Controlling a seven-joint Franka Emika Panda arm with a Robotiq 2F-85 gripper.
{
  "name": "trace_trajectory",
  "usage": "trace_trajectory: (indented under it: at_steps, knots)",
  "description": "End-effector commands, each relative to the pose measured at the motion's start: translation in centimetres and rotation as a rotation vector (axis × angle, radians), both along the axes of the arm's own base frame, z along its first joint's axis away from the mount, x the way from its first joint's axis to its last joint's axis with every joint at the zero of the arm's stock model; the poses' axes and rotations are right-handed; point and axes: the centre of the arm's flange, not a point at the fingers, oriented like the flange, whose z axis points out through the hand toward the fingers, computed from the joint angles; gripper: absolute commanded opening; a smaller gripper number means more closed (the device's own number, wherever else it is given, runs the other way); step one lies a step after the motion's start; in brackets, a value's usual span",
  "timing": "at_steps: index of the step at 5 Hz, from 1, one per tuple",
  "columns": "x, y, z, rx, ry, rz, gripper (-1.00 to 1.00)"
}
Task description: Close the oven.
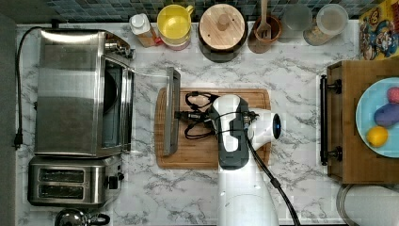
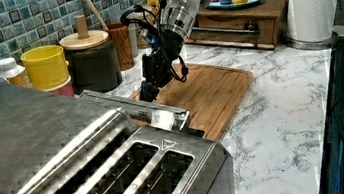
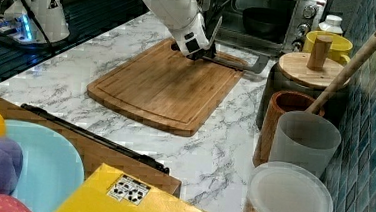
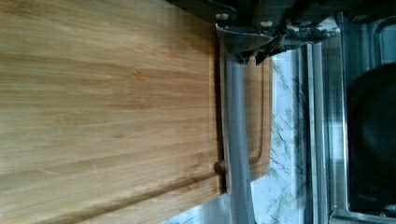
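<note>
The oven (image 1: 70, 89) stands at the top view's left, its glass door folded down flat toward the cutting board (image 1: 211, 153). Its grey bar handle (image 1: 171, 113) lies over the board's left edge. My gripper (image 1: 181, 114) is at the middle of that handle, on the side away from the oven. In the left view the gripper (image 2: 148, 91) reaches down onto the handle (image 2: 130, 105). The right view has the gripper (image 3: 202, 54) at the handle (image 3: 234, 64), in front of the open oven (image 3: 278, 12). The handle (image 4: 236, 140) runs out from under the gripper (image 4: 247, 44) in the wrist view.
A two-slot toaster (image 1: 70, 181) and a kettle (image 1: 75, 219) sit beside the oven. A bottle (image 1: 141, 28), yellow cup (image 1: 174, 23), lidded pot (image 1: 222, 30) and jars line the back wall. A wooden drawer box (image 1: 343, 122) carrying a plate of fruit (image 1: 371, 117) stands at the top view's right.
</note>
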Motion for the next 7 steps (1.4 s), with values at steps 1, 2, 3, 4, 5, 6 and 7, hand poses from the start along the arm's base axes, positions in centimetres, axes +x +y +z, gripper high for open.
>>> trace_trajectory:
  at_steps: [1, 2, 3, 4, 5, 6, 7]
  knots:
    - [5.6, 5.8, 4.6, 0.051, -0.019, 0.103, -1.00]
    - [5.2, 7.0, 4.5, 0.049, -0.043, 0.076, -1.00]
    - [5.1, 7.7, 4.7, 0.037, -0.033, 0.072, -1.00]
    - [5.0, 8.5, 6.0, 0.046, -0.049, 0.070, -1.00]
    - [4.8, 10.0, 8.9, 0.062, -0.101, 0.084, -1.00]
    - [4.3, 13.5, 11.8, 0.028, -0.159, 0.108, -1.00]
    - [3.7, 17.6, 13.4, 0.000, -0.171, 0.177, -1.00]
